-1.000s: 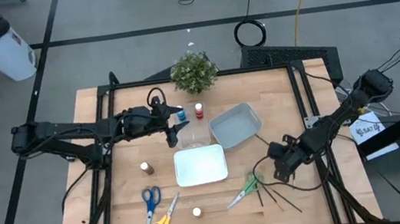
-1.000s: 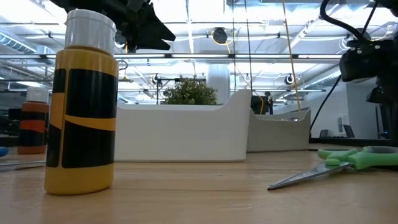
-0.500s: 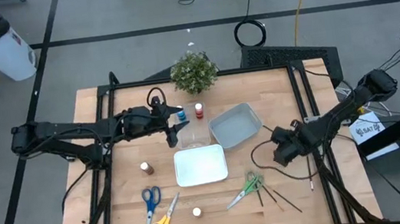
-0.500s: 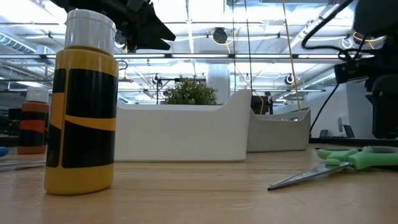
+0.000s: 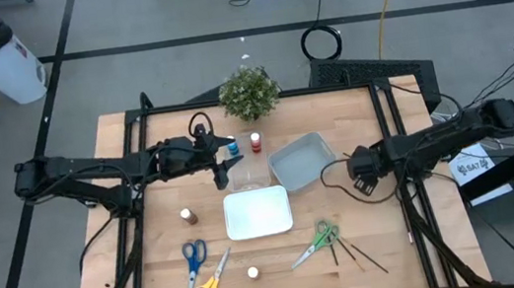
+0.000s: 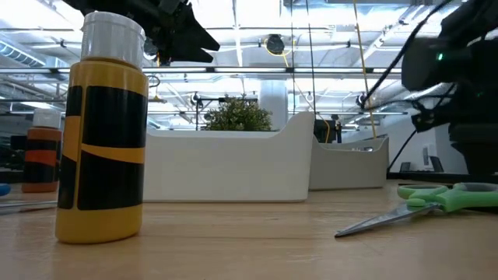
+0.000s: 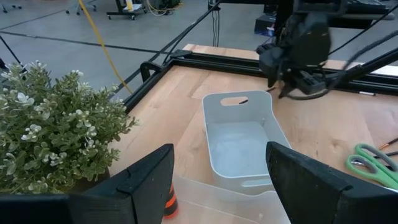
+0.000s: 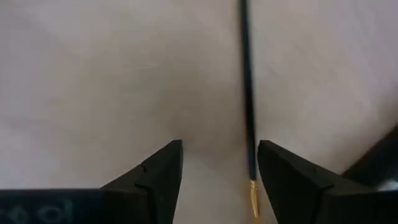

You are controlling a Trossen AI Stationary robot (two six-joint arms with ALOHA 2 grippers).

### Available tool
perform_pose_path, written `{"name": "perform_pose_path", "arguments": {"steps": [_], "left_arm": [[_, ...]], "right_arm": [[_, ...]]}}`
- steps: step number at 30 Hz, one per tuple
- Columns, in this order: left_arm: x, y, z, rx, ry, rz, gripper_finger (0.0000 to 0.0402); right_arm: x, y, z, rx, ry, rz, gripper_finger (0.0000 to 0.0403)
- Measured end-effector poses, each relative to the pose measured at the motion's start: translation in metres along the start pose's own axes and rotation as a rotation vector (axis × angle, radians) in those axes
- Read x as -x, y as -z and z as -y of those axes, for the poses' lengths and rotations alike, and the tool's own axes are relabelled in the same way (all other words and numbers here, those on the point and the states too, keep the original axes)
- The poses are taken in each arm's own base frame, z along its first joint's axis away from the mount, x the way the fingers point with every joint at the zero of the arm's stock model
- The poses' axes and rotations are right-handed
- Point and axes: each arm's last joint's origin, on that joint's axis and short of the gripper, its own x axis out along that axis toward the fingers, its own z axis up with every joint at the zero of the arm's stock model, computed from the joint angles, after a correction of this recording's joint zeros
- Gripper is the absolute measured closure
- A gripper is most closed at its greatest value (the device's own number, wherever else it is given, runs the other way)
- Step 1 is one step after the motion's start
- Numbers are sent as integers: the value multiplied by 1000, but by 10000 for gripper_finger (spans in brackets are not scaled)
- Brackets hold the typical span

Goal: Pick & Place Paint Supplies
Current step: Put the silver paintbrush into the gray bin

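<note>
As we look down from above, the left gripper (image 5: 224,171) hangs over the clear tray (image 5: 252,172) near the middle of the tabletop (image 5: 373,268), and the right gripper (image 5: 358,168) sits beside the grey tray (image 5: 302,161), toward the right edge. A blue bottle (image 5: 233,148) and a red bottle (image 5: 256,142) stand by the plant (image 5: 249,91) at the far edge, and a brown bottle (image 5: 188,216) stands left of the white tray (image 5: 257,213). Near the front edge lie blue scissors (image 5: 192,257), yellow scissors (image 5: 209,281), a whitish bottle (image 5: 252,273), green scissors (image 5: 314,243) and thin brushes (image 5: 356,251).

From tabletop height, a yellow bottle (image 6: 104,132) fills the foreground, with the green scissors (image 6: 424,203) off to one side.

In the left wrist view, the gripper's fingers (image 7: 144,182) stand wide apart with nothing between them, above the clear tray (image 7: 217,208).

In the right wrist view, the fingers (image 8: 152,174) are parted and empty; a thin brush (image 8: 247,93) runs just beside one of them, apparently unheld.
</note>
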Motion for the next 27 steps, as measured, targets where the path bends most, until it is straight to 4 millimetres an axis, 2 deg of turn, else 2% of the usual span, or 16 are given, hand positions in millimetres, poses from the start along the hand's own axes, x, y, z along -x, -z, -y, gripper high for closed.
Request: {"name": "perform_pose_path", "arguments": {"steps": [6,17,22,27], "left_arm": [[0,0,0,0,0,0,133],[0,0,0,-2,0,-1,133],[0,0,0,-7,0,-3,133],[0,1,0,-9,0,-9,133]], "right_arm": [[-14,-1,8,-17,-26,-27,207],[-11,-4,-7,14,-312,-104,239],[6,-1,-20,47,-395,-179,279],[39,11,-46,33,-513,-289,362]]}}
